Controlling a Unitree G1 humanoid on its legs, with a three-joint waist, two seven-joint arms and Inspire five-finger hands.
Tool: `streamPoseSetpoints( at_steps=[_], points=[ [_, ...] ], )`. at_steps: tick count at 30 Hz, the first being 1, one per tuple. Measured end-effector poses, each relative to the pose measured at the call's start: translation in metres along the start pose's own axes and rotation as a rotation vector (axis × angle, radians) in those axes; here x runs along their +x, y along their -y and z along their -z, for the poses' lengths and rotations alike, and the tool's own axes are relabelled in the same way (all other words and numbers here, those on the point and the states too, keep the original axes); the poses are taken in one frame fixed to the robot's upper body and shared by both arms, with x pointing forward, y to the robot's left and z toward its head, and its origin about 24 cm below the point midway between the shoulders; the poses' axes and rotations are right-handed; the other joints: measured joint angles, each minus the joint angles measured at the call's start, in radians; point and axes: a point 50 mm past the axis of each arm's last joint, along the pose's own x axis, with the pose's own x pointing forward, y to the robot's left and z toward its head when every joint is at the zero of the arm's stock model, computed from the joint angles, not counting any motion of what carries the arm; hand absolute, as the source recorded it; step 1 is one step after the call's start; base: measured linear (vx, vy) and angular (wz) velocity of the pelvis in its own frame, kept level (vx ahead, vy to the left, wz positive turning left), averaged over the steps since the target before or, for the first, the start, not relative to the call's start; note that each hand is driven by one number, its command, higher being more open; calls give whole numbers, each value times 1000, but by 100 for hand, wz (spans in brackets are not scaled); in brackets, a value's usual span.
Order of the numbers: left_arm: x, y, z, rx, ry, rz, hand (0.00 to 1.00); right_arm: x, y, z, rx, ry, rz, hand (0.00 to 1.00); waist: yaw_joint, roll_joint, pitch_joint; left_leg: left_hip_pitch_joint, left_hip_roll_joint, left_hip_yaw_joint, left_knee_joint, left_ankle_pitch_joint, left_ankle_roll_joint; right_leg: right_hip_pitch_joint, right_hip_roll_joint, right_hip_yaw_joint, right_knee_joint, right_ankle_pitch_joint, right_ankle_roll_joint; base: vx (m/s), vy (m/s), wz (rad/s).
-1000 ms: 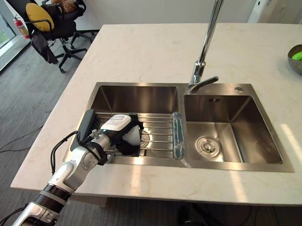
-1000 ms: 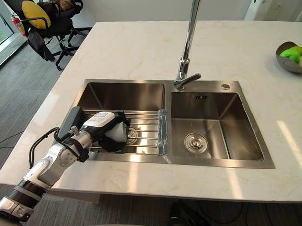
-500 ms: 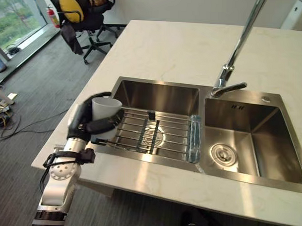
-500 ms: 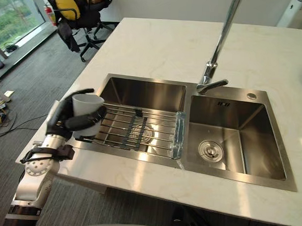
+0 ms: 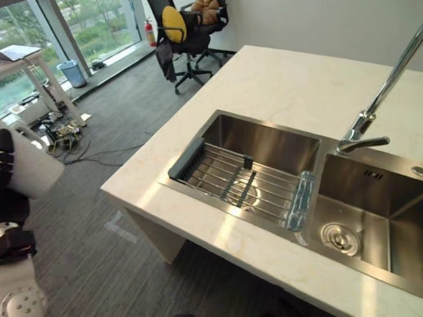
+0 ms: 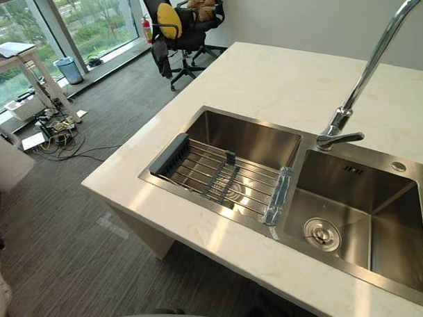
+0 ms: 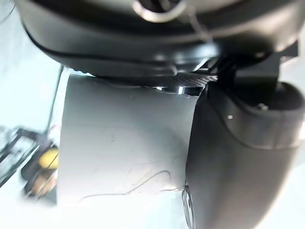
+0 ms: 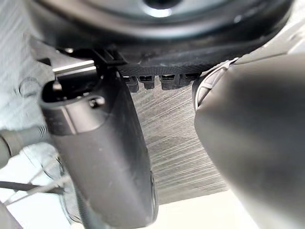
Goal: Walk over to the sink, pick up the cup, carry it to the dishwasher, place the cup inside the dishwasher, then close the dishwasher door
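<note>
Holds the white cup [image 5: 34, 170] clamped in the left hand [image 5: 2, 187], well off the countertop's [image 5: 283, 84] left edge (over grey carpet [image 5: 111, 252]). The right hand is open and empty, seen above the carpet too.

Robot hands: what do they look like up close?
The left hand is dark, smooth and rounded, with chunky glossy fingers, on a silver-grey arm. The right hand looks the same, dark and shiny, with a pale edge by its thumb.
</note>
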Motion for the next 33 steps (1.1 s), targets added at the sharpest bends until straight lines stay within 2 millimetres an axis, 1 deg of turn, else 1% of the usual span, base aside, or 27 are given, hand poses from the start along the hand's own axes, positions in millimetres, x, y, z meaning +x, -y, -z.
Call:
streamPoseSetpoints(
  at_steps=[2,3,4,5,6,7,8,9,10,11,12,14,15,16,18,20,22,24,25,26,27,28,29,30,31,32,33],
  points=[
    [-7,-11,-6,13,20,-56,0,-2,5,4,-3,-19,16,100,4,9,-6,-3,-5,19,-3,15,43,35,-15,-69,0,-19,9,-6,-4,93],
    [-8,-12,-7,14,20,-65,0,-3,9,6,16,-23,26,100,6,8,-7,-3,-8,48,-3,19,94,54,-28,-104,0,-24,13,-5,31,122],
    [-8,-13,-7,9,15,-68,0,-6,14,10,33,-27,42,100,10,6,-7,-6,1,135,-5,12,210,79,-44,-156,0,-30,19,8,11,163],
    [-7,-12,-5,5,7,-66,0,-8,19,11,39,-29,54,100,0,9,-8,-9,33,273,-15,14,257,106,-62,-230,5,-35,29,21,30,172],
    [-7,-11,-4,-1,3,-63,0,-9,21,11,50,-21,60,100,-10,12,-9,-11,49,340,-23,15,255,116,-72,-274,5,-38,35,24,35,179],
    [-5,-8,-1,-21,-5,-53,0,-10,25,10,74,-12,73,100,-18,11,-11,-13,69,451,-35,18,251,126,-91,-335,0,-39,43,13,186,213],
    [-1,3,11,-72,-24,-17,0,-13,33,11,121,11,100,100,-27,15,-16,-25,109,641,-27,34,224,137,-116,-429,0,-41,52,1,203,208],
    [0,8,17,-91,-34,-2,0,-13,35,9,139,29,106,100,-30,24,-14,-34,126,704,-6,44,209,141,-122,-451,1,-43,55,-1,219,202],
    [-2,13,26,-120,-51,11,0,-14,37,5,156,60,114,100,-33,42,-13,-39,142,765,29,64,181,144,-135,-461,9,-48,61,22,285,139],
    [-6,18,38,-148,-82,17,0,-16,41,-1,166,97,124,100,-33,60,-16,-23,132,781,54,117,130,144,-162,-454,30,-49,80,58,390,131],
    [-7,23,45,-165,-103,27,0,-16,43,-9,155,119,127,100,-37,75,-14,-3,115,763,41,178,53,147,-183,-439,54,-47,105,59,345,90],
    [-4,28,49,-180,-111,28,0,-11,33,-16,149,131,101,100,-42,69,-10,-10,81,758,36,184,38,148,-201,-407,52,-39,114,47,239,55],
    [-2,30,50,-189,-109,23,0,-6,22,-14,150,129,72,100,-57,60,-7,-6,52,760,-5,184,38,157,-203,-402,40,-27,124,53,306,67],
    [-1,33,52,-194,-115,22,0,-4,17,-14,151,140,59,100,-63,61,-8,17,22,760,-90,198,18,164,-202,-422,40,-17,126,44,274,60],
    [-2,34,54,-171,-127,27,0,-3,13,-13,143,149,48,100,-60,61,-8,48,-13,743,-200,233,-27,170,-200,-440,45,-16,131,24,216,36],
    [-2,34,55,-139,-144,13,0,-2,8,-11,135,149,36,100,-52,43,2,45,-34,722,-204,226,-21,175,-219,-453,66,-17,134,17,104,26],
    [-4,34,55,-113,-161,13,0,-1,6,-11,120,149,33,100,-44,36,5,37,-49,707,-205,221,-14,175,-238,-468,87,-20,130,24,91,32],
    [-6,38,53,-90,-169,34,0,-1,4,-14,116,165,35,100,-40,33,6,23,-68,675,-205,216,-6,169,-274,-496,150,-43,113,43,84,51],
    [-7,41,51,-77,-170,48,0,-1,5,-17,120,179,51,100,-39,23,13,16,-82,654,-205,209,2,165,-313,-519,220,-65,83,77,99,70],
    [-8,45,51,-69,-163,65,0,-1,5,-21,123,197,68,100,-37,21,14,10,-99,620,-205,196,7,160,-363,-529,314,-73,62,68,81,80],
    [-9,47,51,-71,-160,72,0,-1,6,-23,131,206,73,100,-38,19,16,8,-108,601,-205,193,12,158,-388,-516,362,-70,40,100,116,107],
    [-12,53,57,-92,-174,94,0,-2,7,-25,158,224,84,100,-38,17,17,6,-124,545,-200,187,25,145,-424,-430,456,-39,-31,114,106,147],
    [-17,65,71,-123,-218,141,0,-3,8,-27,184,236,86,100,-46,18,17,5,-129,465,-199,188,46,97,-429,-257,566,-40,-97,128,107,170],
    [-19,72,78,-138,-245,170,0,-2,5,-27,190,238,80,100,-58,22,18,2,-124,416,-197,190,49,74,-394,-151,593,-117,-61,75,14,226],
    [-23,83,95,-166,-306,212,0,0,0,-23,205,225,70,100,-71,9,31,-12,-128,307,-194,192,61,47,-281,31,600,-245,-15,36,-60,262],
    [-31,91,113,-157,-386,243,0,2,-6,-14,218,203,62,100,-83,-18,49,-13,-149,216,-195,200,70,26,-190,170,583,-317,-3,31,-80,260],
    [-35,93,121,-141,-425,253,0,3,-7,-9,223,189,59,100,-86,-37,53,-9,-161,186,-195,202,71,17,-158,222,566,-338,12,63,-89,227]
  ],
)
